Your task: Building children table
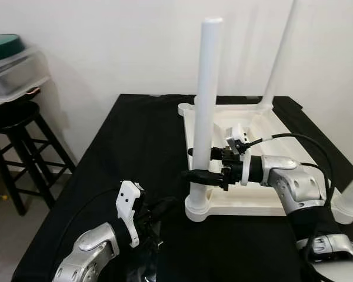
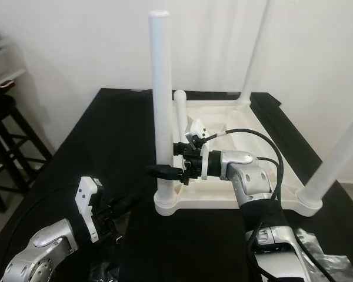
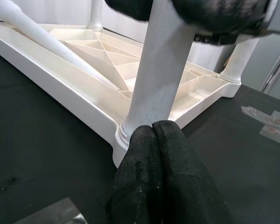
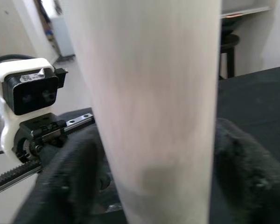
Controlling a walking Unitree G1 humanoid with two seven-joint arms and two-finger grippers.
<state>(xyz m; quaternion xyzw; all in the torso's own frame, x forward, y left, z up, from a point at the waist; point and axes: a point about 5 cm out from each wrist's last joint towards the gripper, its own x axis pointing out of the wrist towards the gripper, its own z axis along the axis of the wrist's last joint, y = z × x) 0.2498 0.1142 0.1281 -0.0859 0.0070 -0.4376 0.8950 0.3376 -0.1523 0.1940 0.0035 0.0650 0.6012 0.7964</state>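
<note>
On black cloth (image 1: 135,135) | white wall behind | right claw (image 1: 201,166) clamps table leg (image 1: 205,106) | left claw (image 3: 154,140) pinched

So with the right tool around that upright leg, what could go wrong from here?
The right tool grips the leg low down, so the tall top could tilt in the corner socket. The tabletop lies loose on black cloth and might slide. The left tool, shut, sits close to that socket and could bump it.

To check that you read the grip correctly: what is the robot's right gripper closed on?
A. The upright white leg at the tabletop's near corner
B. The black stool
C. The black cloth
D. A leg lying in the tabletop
A: the right gripper has its black fingers on either side of the upright white leg at the near corner of the upturned tabletop.
</note>
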